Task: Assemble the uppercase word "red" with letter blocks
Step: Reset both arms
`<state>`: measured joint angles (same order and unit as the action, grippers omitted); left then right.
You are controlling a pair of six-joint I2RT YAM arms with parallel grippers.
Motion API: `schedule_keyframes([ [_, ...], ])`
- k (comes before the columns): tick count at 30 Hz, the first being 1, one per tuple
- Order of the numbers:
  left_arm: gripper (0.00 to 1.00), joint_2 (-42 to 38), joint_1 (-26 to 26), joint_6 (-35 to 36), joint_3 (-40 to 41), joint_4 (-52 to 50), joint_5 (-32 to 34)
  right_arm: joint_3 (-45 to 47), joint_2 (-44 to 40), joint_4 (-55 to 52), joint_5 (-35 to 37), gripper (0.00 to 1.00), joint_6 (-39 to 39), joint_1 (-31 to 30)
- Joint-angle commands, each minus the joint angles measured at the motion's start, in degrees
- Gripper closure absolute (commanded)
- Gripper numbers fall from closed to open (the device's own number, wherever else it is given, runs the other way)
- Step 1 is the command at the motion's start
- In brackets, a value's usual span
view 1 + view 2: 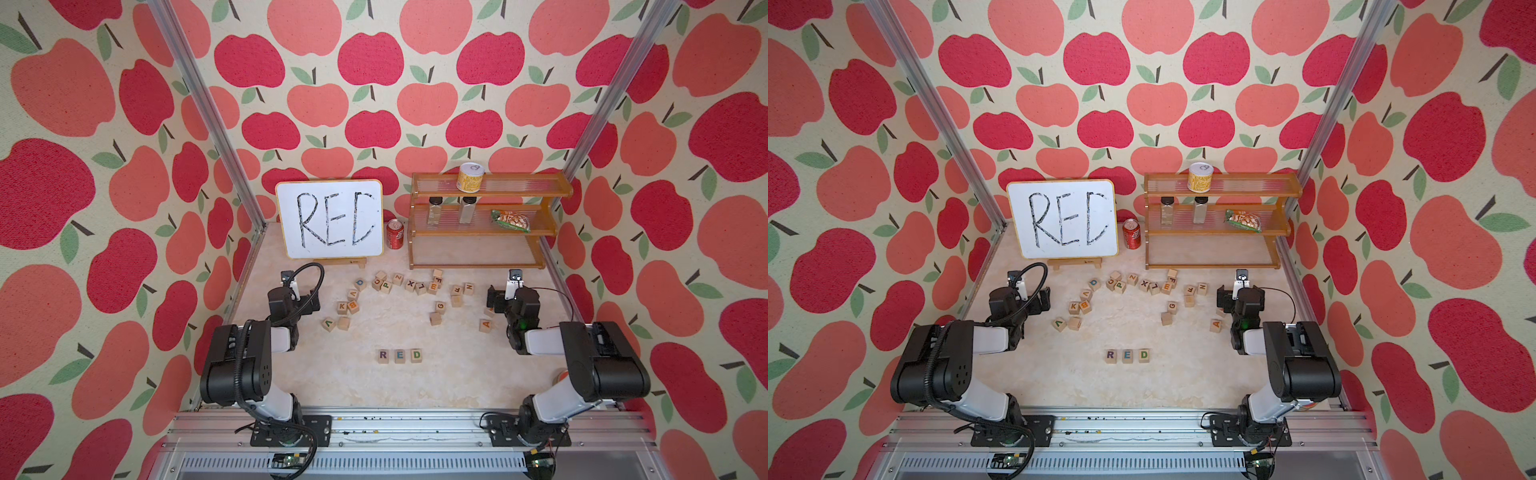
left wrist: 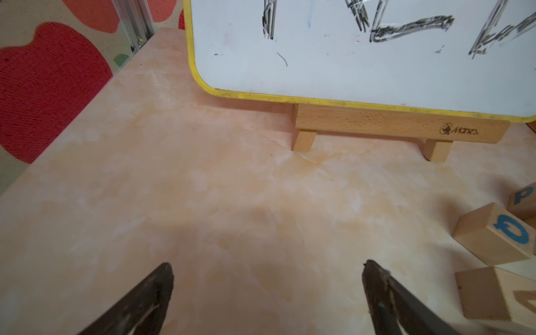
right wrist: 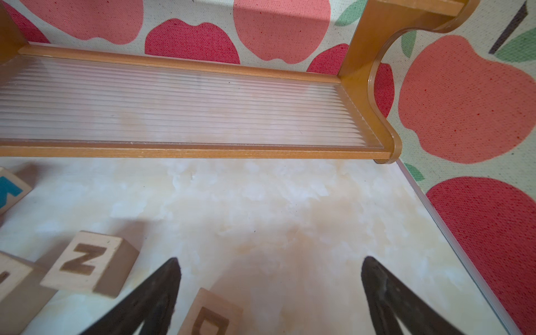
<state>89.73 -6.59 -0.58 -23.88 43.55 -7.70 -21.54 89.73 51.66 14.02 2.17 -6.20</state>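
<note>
Where they sit in a row, the letter blocks (image 1: 400, 355) read R, E, D.

R block (image 1: 383, 355), E block (image 1: 400, 355), D block (image 1: 416, 355): one row, left to right, front centre of table (image 1: 457, 374). Loose blocks (image 1: 409, 286) scattered behind them. Board (image 1: 329, 218) back left, can (image 1: 395, 235) just right of it. Shelf rack (image 1: 519, 193) back right: tin (image 1: 470, 176) on top tier, jars (image 1: 434, 210) and snack bag (image 1: 510, 220) on middle tier.

2 top views overlook the tabletop (image 1: 374, 386); 2 wrist views skim it.
</note>
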Motion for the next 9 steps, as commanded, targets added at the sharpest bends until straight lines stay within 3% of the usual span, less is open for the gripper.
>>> schedule_keyframes([
  [1,0.01,-0.04,0.23,0.71,-0.99,0.93,1.16,-0.09,-0.54,0.75,-0.66,0.01,0.86,0.31],
  [9,0.01,0.07,0.4,0.74,-1.04,0.84,1.2,-0.17,-0.48,0.81,-0.75,0.01,0.88,0.31],
])
